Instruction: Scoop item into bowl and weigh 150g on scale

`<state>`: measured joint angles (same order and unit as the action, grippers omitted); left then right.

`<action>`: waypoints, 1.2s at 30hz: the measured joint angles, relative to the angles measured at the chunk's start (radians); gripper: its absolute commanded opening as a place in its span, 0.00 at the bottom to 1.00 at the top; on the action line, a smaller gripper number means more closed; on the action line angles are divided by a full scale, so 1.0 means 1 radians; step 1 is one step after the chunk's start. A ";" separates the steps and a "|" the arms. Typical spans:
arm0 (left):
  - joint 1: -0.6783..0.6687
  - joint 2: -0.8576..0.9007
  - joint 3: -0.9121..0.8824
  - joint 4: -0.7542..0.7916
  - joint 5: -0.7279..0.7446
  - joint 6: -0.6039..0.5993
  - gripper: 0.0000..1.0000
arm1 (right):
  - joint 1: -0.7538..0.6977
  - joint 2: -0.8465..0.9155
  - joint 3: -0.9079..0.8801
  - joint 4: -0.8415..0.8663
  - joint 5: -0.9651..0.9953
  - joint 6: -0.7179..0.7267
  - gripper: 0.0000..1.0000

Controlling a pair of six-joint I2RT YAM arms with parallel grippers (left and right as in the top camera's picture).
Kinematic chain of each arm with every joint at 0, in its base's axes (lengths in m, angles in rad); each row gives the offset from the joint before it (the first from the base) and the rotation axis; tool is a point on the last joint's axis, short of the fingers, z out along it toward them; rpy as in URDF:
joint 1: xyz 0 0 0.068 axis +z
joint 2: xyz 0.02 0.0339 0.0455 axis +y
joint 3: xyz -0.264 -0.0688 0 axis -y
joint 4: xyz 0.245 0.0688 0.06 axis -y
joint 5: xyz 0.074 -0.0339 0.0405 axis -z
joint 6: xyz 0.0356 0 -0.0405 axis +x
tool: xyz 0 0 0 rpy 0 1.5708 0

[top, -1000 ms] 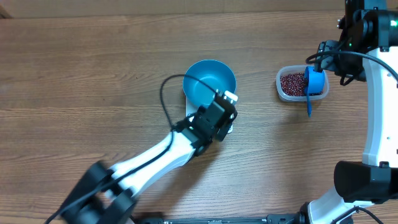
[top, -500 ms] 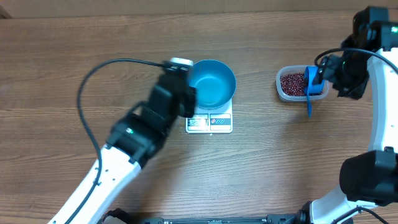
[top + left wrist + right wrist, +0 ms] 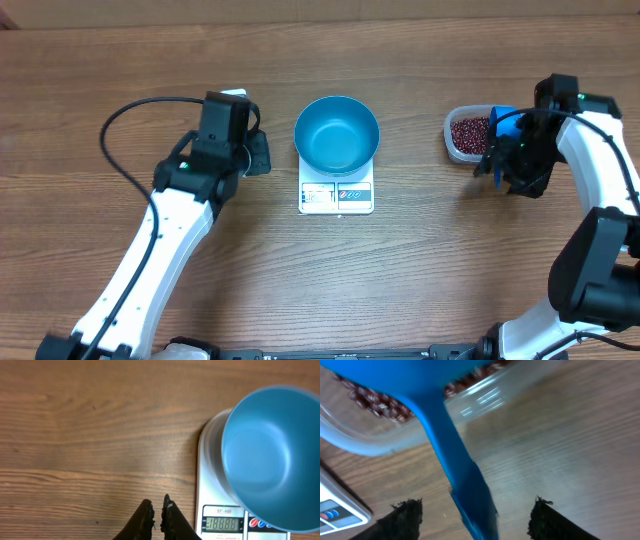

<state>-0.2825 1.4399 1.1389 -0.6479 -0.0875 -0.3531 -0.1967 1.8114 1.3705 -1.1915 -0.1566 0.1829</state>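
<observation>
The empty blue bowl (image 3: 337,133) (image 3: 270,460) stands on the white scale (image 3: 336,196) (image 3: 212,480), whose display is lit. Left of the bowl, over bare wood, my left gripper (image 3: 262,155) (image 3: 157,506) holds nothing, its fingers almost together with only a thin slit between them. The dark red-brown beans (image 3: 468,131) (image 3: 370,399) fill a clear tub (image 3: 458,150) (image 3: 485,395). A blue scoop (image 3: 504,124) rests on the tub's right rim, its handle (image 3: 457,465) running toward me. My right gripper (image 3: 503,166) (image 3: 475,507) is open, its fingers astride the handle without touching it.
Both arms lie over the wooden table (image 3: 420,270), the left arm running from the front left, the right arm along the right edge. A black cable (image 3: 130,110) loops above the left arm.
My left arm has swung from the front of the scale to the left of the bowl. My right gripper has come down from high above the tub's right side over the scoop handle.
</observation>
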 measured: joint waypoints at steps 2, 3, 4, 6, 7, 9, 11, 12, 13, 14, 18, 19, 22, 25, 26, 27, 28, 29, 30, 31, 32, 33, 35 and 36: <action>0.000 0.031 0.000 0.000 0.010 -0.001 0.17 | 0.000 0.000 -0.007 0.045 -0.017 -0.020 0.59; 0.000 0.042 0.000 0.000 0.012 -0.004 0.17 | 0.000 0.000 -0.007 0.069 -0.021 -0.025 0.59; 0.000 0.053 0.000 0.000 0.015 -0.007 0.18 | 0.001 0.000 -0.007 0.089 -0.021 -0.029 0.58; 0.000 0.071 0.000 0.000 0.018 -0.008 0.19 | 0.001 0.000 -0.007 0.110 -0.018 -0.038 0.55; 0.000 0.077 0.000 0.000 0.021 -0.008 0.19 | 0.001 0.000 -0.007 0.110 -0.013 -0.042 0.53; 0.000 0.083 0.000 0.000 0.024 -0.008 0.20 | 0.003 0.000 -0.007 0.111 0.005 -0.047 0.50; 0.000 0.084 0.000 0.000 0.025 -0.008 0.20 | 0.007 0.000 -0.007 0.110 0.019 -0.054 0.40; 0.000 0.084 0.000 0.000 0.025 -0.008 0.20 | 0.008 0.000 -0.007 0.110 0.021 -0.056 0.37; 0.000 0.084 0.000 0.000 0.025 -0.008 0.20 | 0.012 0.000 -0.007 0.108 0.027 -0.059 0.35; 0.000 0.084 0.000 0.000 0.025 -0.008 0.20 | 0.014 0.000 -0.008 0.106 0.031 -0.057 0.35; 0.000 0.084 0.000 0.000 0.025 -0.008 0.20 | 0.021 0.000 -0.024 0.126 0.035 -0.056 0.34; 0.000 0.084 0.000 0.000 0.025 -0.008 0.20 | 0.021 0.000 -0.031 0.133 0.037 -0.056 0.32; 0.000 0.084 0.000 0.000 0.025 -0.008 0.21 | 0.022 0.000 -0.045 0.142 0.056 -0.059 0.25; 0.000 0.084 0.000 0.000 0.025 -0.008 0.21 | 0.022 0.000 -0.045 0.155 0.088 -0.057 0.22; 0.000 0.084 0.000 0.000 0.025 -0.008 0.22 | 0.021 0.000 -0.045 0.157 0.098 -0.057 0.20; 0.000 0.084 0.000 0.000 0.025 -0.008 0.22 | 0.022 0.000 -0.045 0.157 0.105 -0.057 0.17; 0.000 0.084 0.000 0.000 0.025 -0.008 0.22 | 0.022 0.000 -0.045 0.158 0.110 -0.057 0.14; 0.000 0.084 0.000 0.000 0.025 -0.008 0.22 | 0.021 0.000 -0.045 0.158 0.114 -0.059 0.08; 0.000 0.084 0.000 0.000 0.025 -0.008 0.22 | 0.022 0.000 -0.045 0.158 0.117 -0.064 0.04; 0.000 0.084 0.000 0.000 0.025 -0.008 0.22 | 0.022 0.000 -0.045 0.154 0.117 -0.066 0.04; 0.000 0.084 0.000 0.000 0.025 -0.008 0.22 | 0.023 0.000 -0.045 0.147 0.117 -0.066 0.04; 0.000 0.084 0.000 0.000 0.025 -0.008 0.23 | 0.024 0.000 -0.045 0.137 0.117 -0.067 0.04; 0.000 0.084 0.000 0.000 0.025 -0.008 0.25 | 0.027 0.000 -0.038 0.114 0.119 -0.068 0.04; 0.000 0.084 0.000 0.000 0.025 -0.008 0.27 | 0.027 0.000 -0.027 0.100 0.119 -0.068 0.04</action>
<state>-0.2825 1.5234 1.1385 -0.6479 -0.0628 -0.3607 -0.1692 1.8114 1.3434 -1.0920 -0.0372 0.1150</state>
